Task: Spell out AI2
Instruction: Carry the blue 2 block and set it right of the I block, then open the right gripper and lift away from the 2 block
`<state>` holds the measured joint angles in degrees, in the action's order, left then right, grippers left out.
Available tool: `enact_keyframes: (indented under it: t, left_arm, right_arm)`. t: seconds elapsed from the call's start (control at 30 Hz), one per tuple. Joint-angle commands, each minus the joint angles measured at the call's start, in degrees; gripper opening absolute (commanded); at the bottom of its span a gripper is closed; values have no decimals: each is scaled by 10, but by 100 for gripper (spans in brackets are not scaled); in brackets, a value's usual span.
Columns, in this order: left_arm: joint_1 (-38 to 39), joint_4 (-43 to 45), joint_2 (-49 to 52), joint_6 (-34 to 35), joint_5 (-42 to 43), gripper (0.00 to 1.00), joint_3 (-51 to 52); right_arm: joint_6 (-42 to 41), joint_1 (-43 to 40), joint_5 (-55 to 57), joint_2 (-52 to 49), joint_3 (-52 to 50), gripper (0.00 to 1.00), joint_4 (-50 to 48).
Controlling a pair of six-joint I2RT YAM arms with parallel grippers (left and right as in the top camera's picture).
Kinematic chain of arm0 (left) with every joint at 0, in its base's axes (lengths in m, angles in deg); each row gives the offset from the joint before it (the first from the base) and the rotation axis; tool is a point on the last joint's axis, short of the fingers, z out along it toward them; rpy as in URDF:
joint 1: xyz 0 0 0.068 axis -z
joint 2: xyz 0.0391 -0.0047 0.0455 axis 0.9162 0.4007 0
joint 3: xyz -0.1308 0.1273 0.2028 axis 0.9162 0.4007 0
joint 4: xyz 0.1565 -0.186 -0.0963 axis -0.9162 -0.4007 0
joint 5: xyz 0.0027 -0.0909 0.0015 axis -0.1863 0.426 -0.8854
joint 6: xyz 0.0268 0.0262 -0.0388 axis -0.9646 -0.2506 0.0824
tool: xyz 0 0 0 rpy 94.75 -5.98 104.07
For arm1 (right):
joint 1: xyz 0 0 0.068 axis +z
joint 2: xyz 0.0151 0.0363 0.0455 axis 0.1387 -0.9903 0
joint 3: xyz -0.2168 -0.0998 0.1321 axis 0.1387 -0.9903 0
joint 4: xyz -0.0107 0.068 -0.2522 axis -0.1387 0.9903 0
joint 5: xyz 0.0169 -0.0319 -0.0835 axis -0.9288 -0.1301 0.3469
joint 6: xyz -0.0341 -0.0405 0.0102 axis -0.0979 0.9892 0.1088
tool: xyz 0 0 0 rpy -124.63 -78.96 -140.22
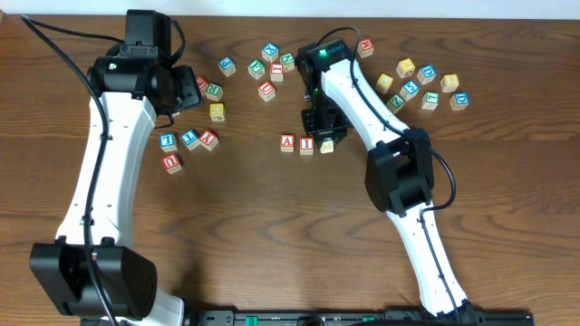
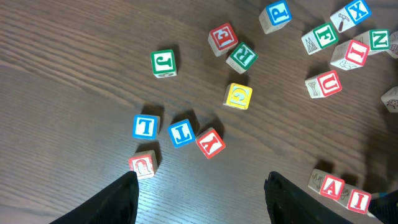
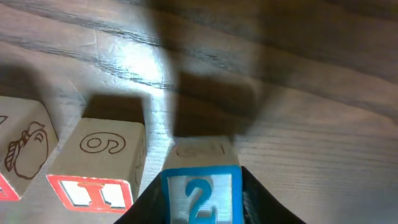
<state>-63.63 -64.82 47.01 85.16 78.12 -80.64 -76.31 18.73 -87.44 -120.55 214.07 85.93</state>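
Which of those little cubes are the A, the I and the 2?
A block (image 1: 288, 142): overhead view, on its top face.
I block (image 1: 306, 145): overhead view, on its top face.
2 block (image 3: 201, 196): right wrist view, on the blue numeral.

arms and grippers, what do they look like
Both the left arm and the right arm have smooth white shells with bulky black joints and thin black cables running alongside. A small green light shows near the right arm's wrist. The left gripper and right gripper have matte black fingers.
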Motion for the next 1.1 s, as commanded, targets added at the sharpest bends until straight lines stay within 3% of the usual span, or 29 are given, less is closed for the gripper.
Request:
enact_keyframes:
  t: [0.0, 0.53, 1.07]
  left_arm:
    - [1, 1, 0, 1, -3, 64, -12]
    - [1, 1, 0, 1, -3, 64, -12]
    - [1, -28, -7, 1, 7, 64, -12]
  right_arm:
    - [3, 0, 1, -9, -1, 34, 5]
    - [23, -16, 0, 17, 27, 35, 23]
    - [59, -48, -6, 258, 29, 40, 24]
